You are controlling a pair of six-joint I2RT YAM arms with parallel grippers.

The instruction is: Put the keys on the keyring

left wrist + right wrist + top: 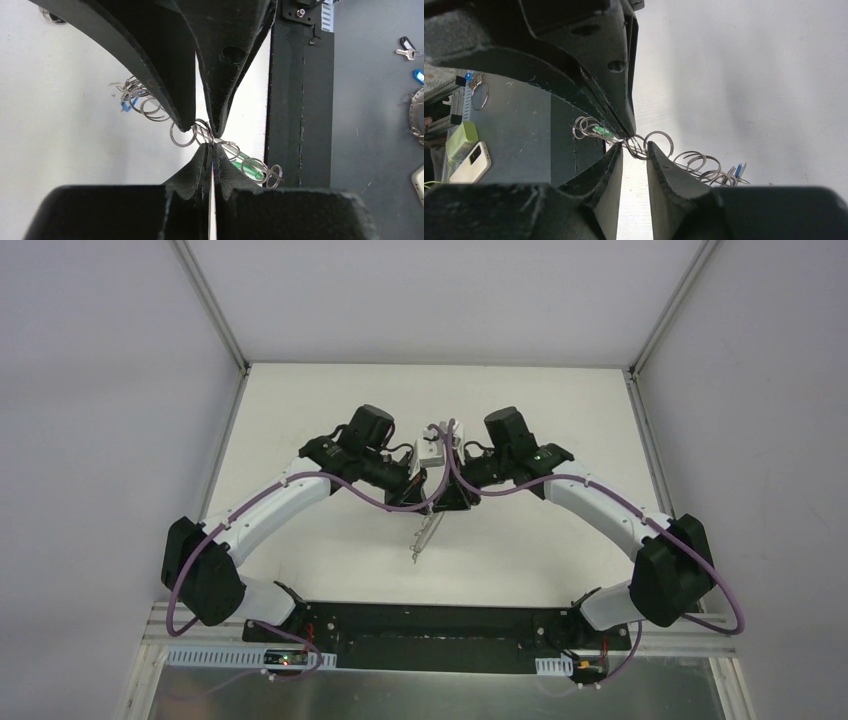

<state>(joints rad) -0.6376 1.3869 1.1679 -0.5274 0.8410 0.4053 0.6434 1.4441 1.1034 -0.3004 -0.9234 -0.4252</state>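
We see both arms meeting above the middle of the table (330, 560), and in the top view the keyring (204, 131) dangles from them toward 6 o'clock. The left gripper (212, 149) is pinched tight on the silvery chain of rings, finger against finger. The right gripper (634, 152) faces it from 12 o'clock in the left wrist view. Its jaws stand apart, one on each side of a couple of rings, and we cannot tell whether they touch them. From the pinch the chain runs to 10 o'clock, where the blue key (125, 105) hangs, and to 4 o'clock, where the green key (252, 168) sits among the rings
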